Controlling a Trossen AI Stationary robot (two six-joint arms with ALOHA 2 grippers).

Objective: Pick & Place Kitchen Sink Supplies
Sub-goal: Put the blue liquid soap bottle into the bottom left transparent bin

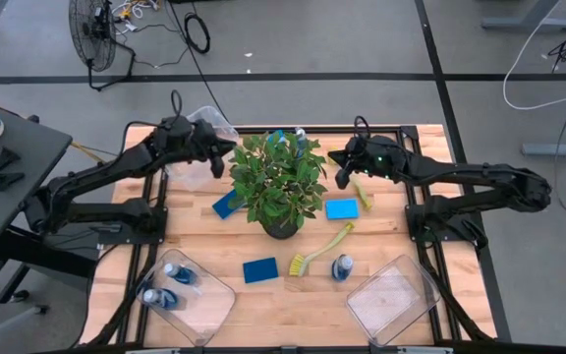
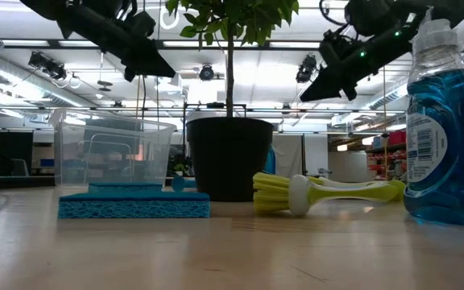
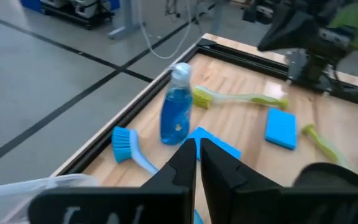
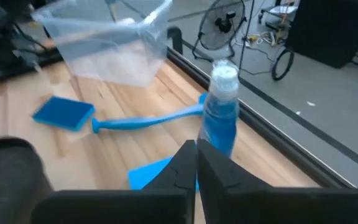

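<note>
Pale wood planks carry everything you see from above: your left gripper [image 1: 226, 157] hangs at the far left of the potted plant [image 1: 281, 184] and your right gripper [image 1: 341, 175] at its far right, both empty and clear of the supplies. A blue sponge [image 1: 342, 208] and a yellow-green brush [image 1: 363, 195] lie just beside the right gripper; another brush [image 1: 318, 250], a second sponge [image 1: 259, 269] and a blue bottle [image 1: 342, 266] sit nearer the front edge, well apart from both. Two more bottles rest in the front-left bin [image 1: 183, 294]. From table height, both grippers hang high above the table, over the sponge [image 2: 134, 205], brush [image 2: 321, 193] and bottle [image 2: 448, 129]. In your left wrist view the fingers [image 3: 185, 163] are nearly pressed together with a thin gap, holding nothing, and a bottle [image 3: 177, 104] stands ahead with a blue brush [image 3: 129, 148] beside it. In your right wrist view the fingers [image 4: 180, 163] are likewise almost closed and empty, the same bottle [image 4: 221, 107] just beyond them.
</note>
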